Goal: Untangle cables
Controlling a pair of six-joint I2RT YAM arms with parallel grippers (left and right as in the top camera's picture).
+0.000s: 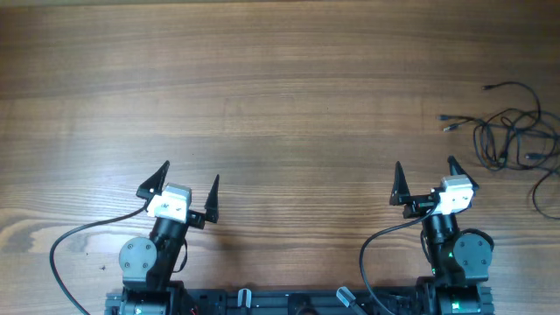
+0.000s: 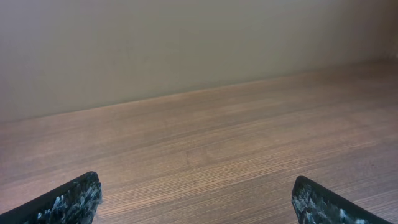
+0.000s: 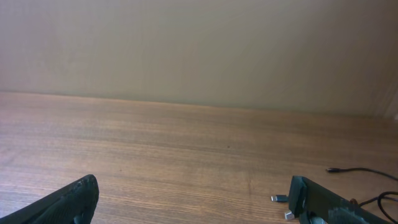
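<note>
Several cables (image 1: 514,131) tangled, right edge | wooden table (image 1: 262,79) beneath

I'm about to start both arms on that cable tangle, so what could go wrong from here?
The tangled cables lie far right, one loop running off the overhead view, so a tug could drag them out of sight. They sit far from the open left gripper, which may not reach; the open right gripper is nearer. The strands are thin and overlapping, so a grasp might pinch several together and tighten the knot.
</note>
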